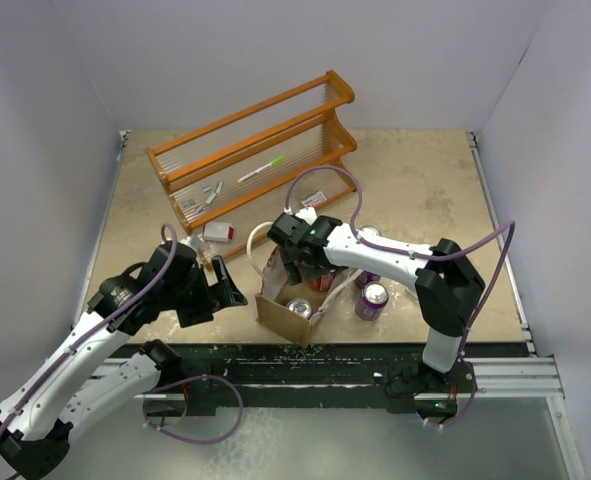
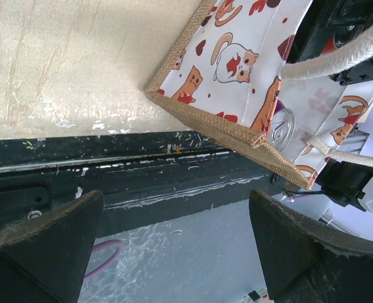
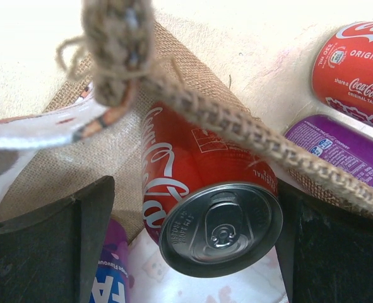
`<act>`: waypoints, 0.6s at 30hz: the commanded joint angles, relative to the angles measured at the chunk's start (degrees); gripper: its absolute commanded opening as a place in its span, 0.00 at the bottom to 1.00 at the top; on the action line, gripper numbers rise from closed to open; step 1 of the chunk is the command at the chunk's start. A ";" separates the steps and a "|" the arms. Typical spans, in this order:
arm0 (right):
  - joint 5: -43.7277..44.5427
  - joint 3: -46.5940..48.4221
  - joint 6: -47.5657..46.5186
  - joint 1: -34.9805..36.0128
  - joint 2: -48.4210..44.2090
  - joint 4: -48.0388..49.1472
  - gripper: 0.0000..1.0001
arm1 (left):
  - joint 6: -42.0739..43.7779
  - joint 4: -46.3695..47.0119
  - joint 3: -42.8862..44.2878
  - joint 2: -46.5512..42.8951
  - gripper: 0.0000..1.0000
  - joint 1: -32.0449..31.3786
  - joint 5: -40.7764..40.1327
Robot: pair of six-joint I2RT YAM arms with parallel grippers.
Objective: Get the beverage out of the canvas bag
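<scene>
The canvas bag (image 1: 283,300) stands at the table's near edge, tan with pale cat-print panels (image 2: 236,57) and white handles. My right gripper (image 1: 307,262) reaches into its top, jaws open around a red Coca-Cola can (image 3: 199,164). The right finger is at the can's side; the left finger (image 3: 79,227) stands apart from it. A woven handle (image 3: 236,132) crosses over the can. A purple can (image 3: 113,278) lies beside it in the bag. A silver can top (image 1: 300,307) shows in the bag's near part. My left gripper (image 1: 230,290) is open and empty, just left of the bag.
A purple can (image 1: 372,298) stands right of the bag, and another can (image 1: 368,234) sits behind my right arm. The right wrist view shows a red can (image 3: 353,63) and a purple can (image 3: 337,151) outside the bag. An orange wire rack (image 1: 255,150) stands at the back, small packets near it.
</scene>
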 commanded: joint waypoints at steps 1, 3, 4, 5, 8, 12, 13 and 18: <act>-1.65 -1.13 -1.00 -1.52 -0.08 1.33 1.00 | 0.34 2.26 2.00 0.28 0.99 -0.30 -0.17; -1.83 -1.10 -1.19 -1.60 -0.01 1.77 1.00 | 0.21 2.28 1.93 0.36 0.99 -0.26 -0.15; -1.97 -1.03 -1.36 -1.61 0.00 1.90 1.00 | 0.17 2.28 1.90 0.38 0.99 -0.30 -0.15; -1.96 -0.98 -1.45 -1.61 0.05 2.08 0.99 | -0.01 2.28 1.82 0.40 0.99 -0.27 -0.07; -2.12 -1.00 -1.73 -1.61 0.05 2.67 0.96 | -0.25 2.46 1.55 0.32 0.99 -0.30 0.23; -2.20 -1.49 -2.06 -1.61 -0.21 3.47 0.90 | -0.57 2.63 1.36 0.24 0.99 -0.31 0.96; -2.33 -1.48 -2.18 -1.61 -0.33 3.44 0.87 | -0.63 2.56 1.41 0.17 0.99 -0.30 1.19; -3.48 -2.58 -2.73 -1.61 -1.91 4.74 0.69 | -0.93 1.68 1.54 -1.09 0.99 -0.25 1.54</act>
